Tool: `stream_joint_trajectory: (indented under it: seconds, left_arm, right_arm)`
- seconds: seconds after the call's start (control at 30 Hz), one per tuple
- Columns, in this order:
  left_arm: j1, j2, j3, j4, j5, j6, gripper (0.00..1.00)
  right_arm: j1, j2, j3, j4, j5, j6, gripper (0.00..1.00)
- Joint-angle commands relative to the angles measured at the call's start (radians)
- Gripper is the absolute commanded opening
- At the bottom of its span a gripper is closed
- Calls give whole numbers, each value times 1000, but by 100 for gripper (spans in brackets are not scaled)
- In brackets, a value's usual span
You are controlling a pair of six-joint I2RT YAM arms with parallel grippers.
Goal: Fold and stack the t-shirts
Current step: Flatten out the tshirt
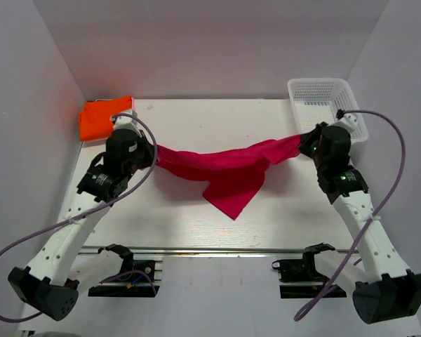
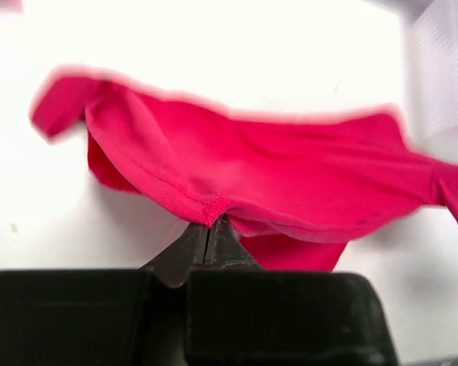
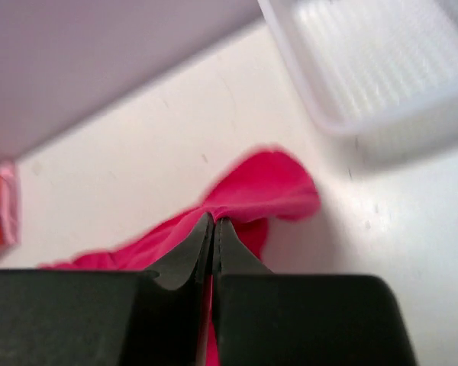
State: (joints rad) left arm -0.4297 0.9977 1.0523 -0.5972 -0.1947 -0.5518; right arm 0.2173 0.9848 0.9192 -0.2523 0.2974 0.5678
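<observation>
Magenta shirt (image 1: 228, 172) is strung across the mid-desk (image 1: 210, 119) between both hands, middle sagging, one corner hanging toward the near edge. Bare desk shows beyond and in front of it. Left hand (image 2: 210, 227) pinches the hem. Right hand (image 3: 214, 225) pinches the other end, just beside the white basket (image 1: 298, 88). Orange shirt (image 1: 104, 119) sits folded in the far-left corner. Both arms reach forward, angled inward.

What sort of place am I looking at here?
Probably a robotics lab test bench: a white table boxed in by plain walls, two robot arms bolted at its near edge, stretching a magenta-pink t-shirt between them.
</observation>
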Motion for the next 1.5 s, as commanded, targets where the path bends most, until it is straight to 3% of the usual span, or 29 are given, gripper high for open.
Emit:
stream_joint_trajectory:
  seconds: [0.0,0.23,0.6,0.87,1.13,1.33,1.47]
  left_arm:
    - [-4,-51,127,-7,-92,38,0]
    - [5,-107,313,17,-222,101,0]
    - [14,-119,594,23,-8,276,0]
    - [14,-189,738,-6,61,323,0]
    - [23,-254,804,-36,162,334,0]
    - [23,-239,804,-36,172,334,0]
    - [23,-216,701,8,138,334,0]
  right_arm:
    - [1,-46,113,57,62,-72,0]
    - [-1,-61,374,68,49,-184,0]
    - [4,-78,823,12,3,-355,0]
    - [4,-115,1020,5,-84,-495,0]
    - [5,-213,1069,47,-135,-517,0]
    - [4,-226,1012,91,-152,-520,0]
    - [4,-196,908,137,-161,-502,0]
